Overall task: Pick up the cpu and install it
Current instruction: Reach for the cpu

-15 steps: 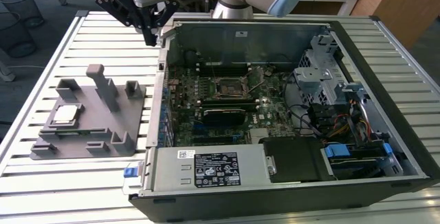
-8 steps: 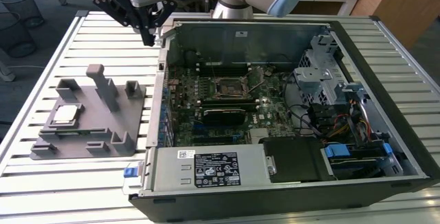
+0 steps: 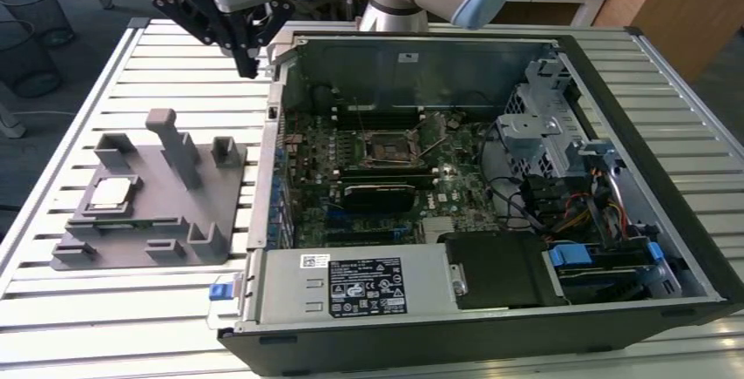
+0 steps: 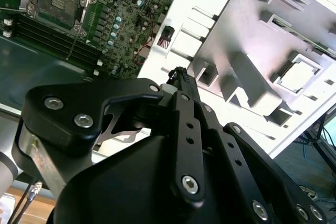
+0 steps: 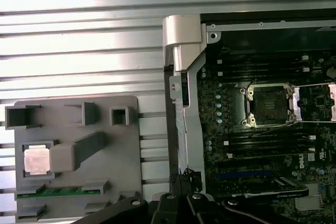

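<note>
The scene was a slatted metal worktop (image 3: 139,57) with office desks behind it. An open computer case (image 3: 465,335) lay on it, motherboard facing up. A grey plastic fixture (image 3: 152,240) sat on the slats to the exterior view's left of the case.

The cpu (image 3: 111,192) lay flat in a square recess of that fixture, its silvery top up, also shown in the first wrist view (image 5: 37,160). It was well apart from my end effector (image 3: 246,67). A green memory module (image 5: 58,191) rested in a slot of the fixture near it.

My end effector hung above the slats just beside a corner of the case wall (image 3: 279,91). It was clenched, the fingertips (image 4: 178,73) met at a point, and it grasped nothing.

The cpu socket (image 5: 268,103) on the motherboard appeared empty, with its metal frame swung aside.

Finding: the pick-up step was in hand and not yet done. In my judgement, reaching the cpu called for released fingers, a position squarely over the recess and a level descent.

Clearances: an upright block (image 3: 174,148) and a slanted block (image 5: 86,145) of the fixture stood close beside the recess, so room was tight on that flank. The side of the recess away from the case looked freer. Above the fixture the air was open. The case wall rose between fixture and socket, and I judged it the edge to watch.
</note>
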You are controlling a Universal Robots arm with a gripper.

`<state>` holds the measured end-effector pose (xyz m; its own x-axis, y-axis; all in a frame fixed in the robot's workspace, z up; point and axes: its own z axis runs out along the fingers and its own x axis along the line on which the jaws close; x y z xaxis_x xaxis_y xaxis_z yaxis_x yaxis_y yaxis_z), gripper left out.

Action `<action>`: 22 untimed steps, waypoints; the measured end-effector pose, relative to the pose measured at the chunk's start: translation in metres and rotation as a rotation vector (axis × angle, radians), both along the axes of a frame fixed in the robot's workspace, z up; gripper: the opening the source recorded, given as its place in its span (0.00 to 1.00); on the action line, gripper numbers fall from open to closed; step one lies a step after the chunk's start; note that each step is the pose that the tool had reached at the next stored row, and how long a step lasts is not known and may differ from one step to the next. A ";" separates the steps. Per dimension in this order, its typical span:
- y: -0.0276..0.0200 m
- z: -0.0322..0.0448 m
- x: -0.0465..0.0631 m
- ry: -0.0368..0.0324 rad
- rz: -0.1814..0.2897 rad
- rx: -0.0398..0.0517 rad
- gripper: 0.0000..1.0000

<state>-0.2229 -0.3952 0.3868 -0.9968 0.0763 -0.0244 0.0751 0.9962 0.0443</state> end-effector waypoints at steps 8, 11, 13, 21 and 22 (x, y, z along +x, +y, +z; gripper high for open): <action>0.0003 -0.0003 -0.004 -0.0001 0.000 0.0001 0.11; 0.0004 -0.0004 -0.006 -0.0001 0.000 0.0001 0.11; 0.0009 -0.0009 -0.013 0.0000 0.000 0.0001 0.11; 0.0012 -0.0012 -0.018 0.0000 0.000 0.0000 0.11; 0.0013 -0.0012 -0.018 0.0000 0.000 0.0000 0.11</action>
